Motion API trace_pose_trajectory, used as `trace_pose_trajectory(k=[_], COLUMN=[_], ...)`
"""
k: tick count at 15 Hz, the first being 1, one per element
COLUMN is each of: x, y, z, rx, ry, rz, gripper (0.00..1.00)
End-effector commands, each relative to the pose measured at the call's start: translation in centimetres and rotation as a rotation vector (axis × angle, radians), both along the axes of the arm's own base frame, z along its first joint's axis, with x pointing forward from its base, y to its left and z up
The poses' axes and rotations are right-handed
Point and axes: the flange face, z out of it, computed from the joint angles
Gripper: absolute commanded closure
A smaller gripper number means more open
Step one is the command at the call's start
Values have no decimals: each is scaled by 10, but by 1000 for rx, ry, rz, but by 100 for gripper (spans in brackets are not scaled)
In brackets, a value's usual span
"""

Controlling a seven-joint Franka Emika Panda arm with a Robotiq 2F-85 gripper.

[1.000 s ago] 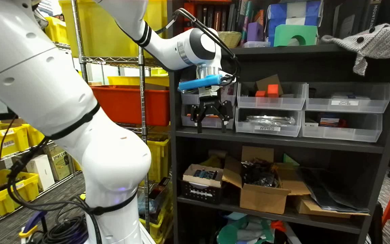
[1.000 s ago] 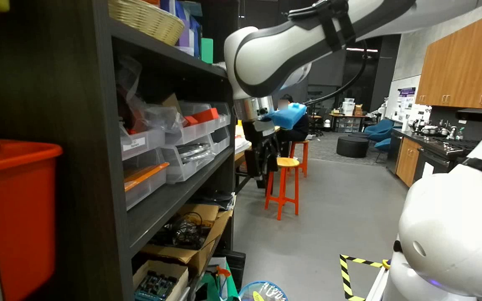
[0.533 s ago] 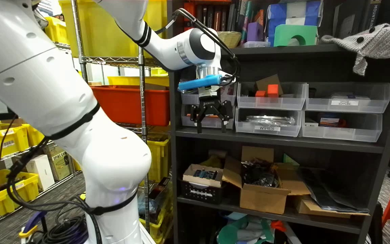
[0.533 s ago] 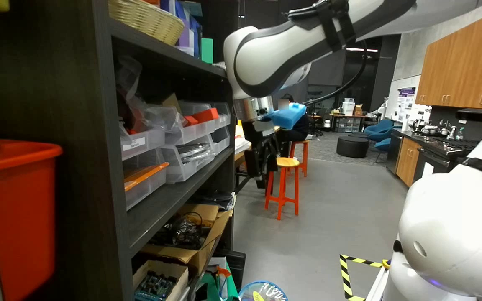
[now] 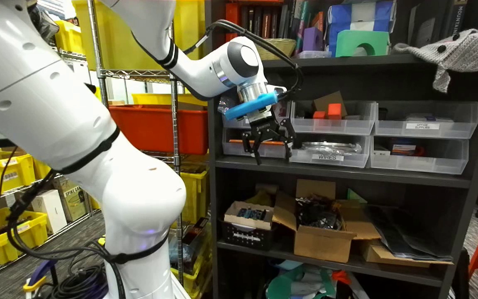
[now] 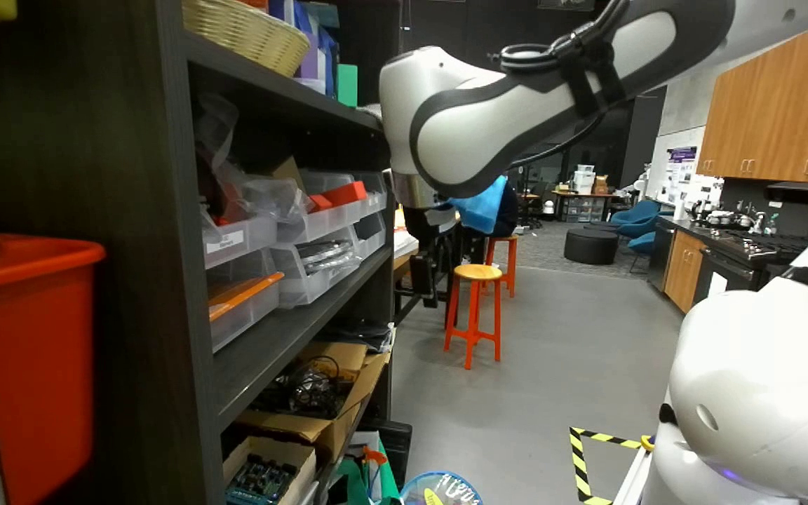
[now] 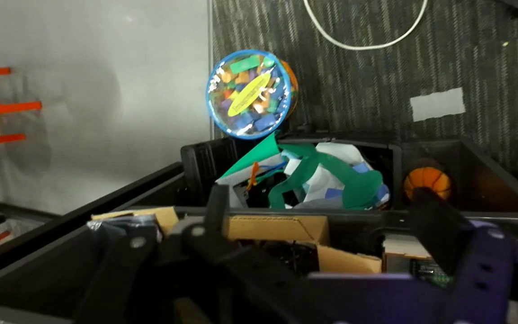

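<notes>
in front of the dark shelf (image 5: 347, 174), the jaws hang tilted and spread wide, gripping nothing, nearest the wires bin (image 5: 349, 161) and the neighbouring bin (image 5: 232, 150), both standing on it. the step looks like positioning; the next move seems to call for straightening without knocking either bin.

The gripper (image 5: 273, 157), jaws apart and tilted, is positioned in front of the clear bins (image 5: 351, 161). The open cardboard box (image 5: 322, 245) stands on the shelf (image 5: 363, 269) below.
</notes>
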Motion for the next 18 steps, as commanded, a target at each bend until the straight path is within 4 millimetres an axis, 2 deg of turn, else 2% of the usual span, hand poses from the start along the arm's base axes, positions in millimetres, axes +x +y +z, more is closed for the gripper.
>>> trace_pose_trajectory(k=[1, 3, 8, 10, 11, 12, 17, 18], x=[-17, -21, -44, -50, -39, -39, -41, -38], y=[-12, -24, -55, -55, -52, -54, -52, -42], z=[6, 13, 58, 66, 75, 69, 74, 75], rx=[-19, 34, 174, 183, 194, 178, 185, 177], ry=[-184, -289, -530, -619, -581, -572, -576, -597], rz=[72, 63, 16, 68, 92, 46, 73, 99], gripper=[0, 0, 0, 0, 0, 0, 0, 0])
